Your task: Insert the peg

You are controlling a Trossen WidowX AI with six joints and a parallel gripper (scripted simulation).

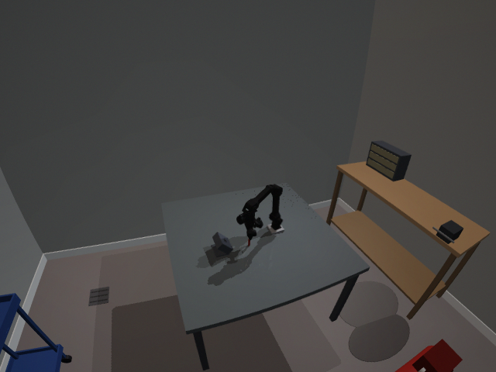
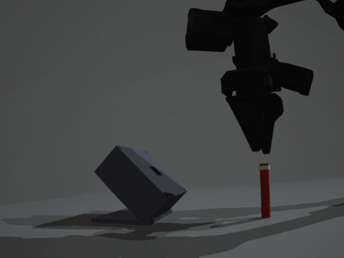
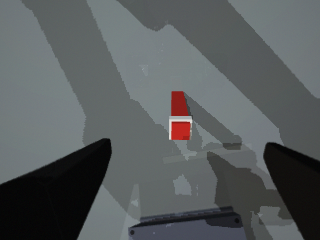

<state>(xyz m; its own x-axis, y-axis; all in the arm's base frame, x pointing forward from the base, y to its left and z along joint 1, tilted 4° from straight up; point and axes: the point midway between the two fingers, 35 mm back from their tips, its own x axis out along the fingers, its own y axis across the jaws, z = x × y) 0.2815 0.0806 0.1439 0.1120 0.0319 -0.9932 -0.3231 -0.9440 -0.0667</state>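
A red square peg (image 1: 249,241) (image 2: 265,191) (image 3: 179,117) with a white band near its top stands upright on the grey table (image 1: 288,272). My gripper (image 1: 249,233) (image 2: 260,150) (image 3: 186,147) is open and empty, pointing down just above the peg's top. In the wrist view the peg shows between and beyond the two dark fingers. The dark sloped panel (image 1: 221,242) (image 2: 138,181) sits tilted on its base to the peg's left, with a small rectangular hole (image 2: 155,170) in its upper face. Its edge shows at the bottom of the wrist view (image 3: 185,227).
The arm's base (image 1: 275,229) stands on the table behind the peg. A wooden shelf (image 1: 416,204) with a drawer box (image 1: 387,160) stands to the right of the table. A blue cart (image 1: 24,352) is at the far left on the floor.
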